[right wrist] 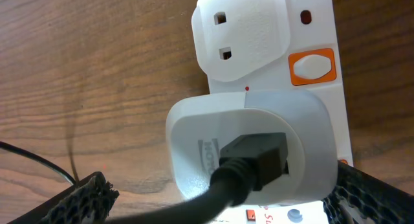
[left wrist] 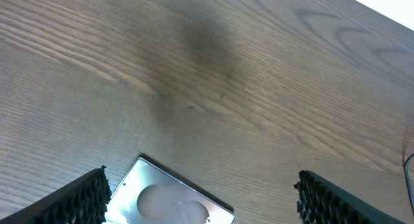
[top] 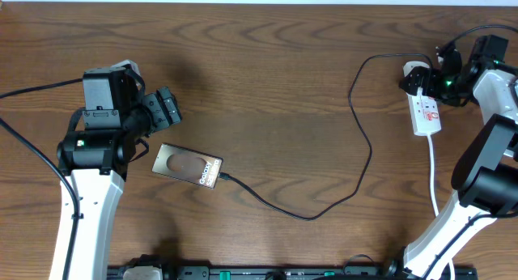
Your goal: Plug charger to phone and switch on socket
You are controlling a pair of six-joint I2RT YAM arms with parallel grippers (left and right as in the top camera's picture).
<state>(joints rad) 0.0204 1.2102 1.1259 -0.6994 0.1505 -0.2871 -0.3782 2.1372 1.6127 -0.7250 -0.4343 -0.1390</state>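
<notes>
Risk noted: right gripper (right wrist: 220, 198), jaws spread wide and empty, hung over the white adapter (right wrist: 249, 146) on the socket (top: 426, 114). A misaimed press could catch the adapter instead of the orange switch (right wrist: 314, 67). Left gripper (top: 166, 108), also released and holding nothing, hovered over the phone's (top: 188, 167) plain end; any nudge there might drag the charger (top: 307, 218) loose. Phone lay flat at table's left-centre, long axis roughly left-right and slightly skewed, lettered end pointing right toward the cable. Plug met that end; whether it was fully seated, I could not tell.
</notes>
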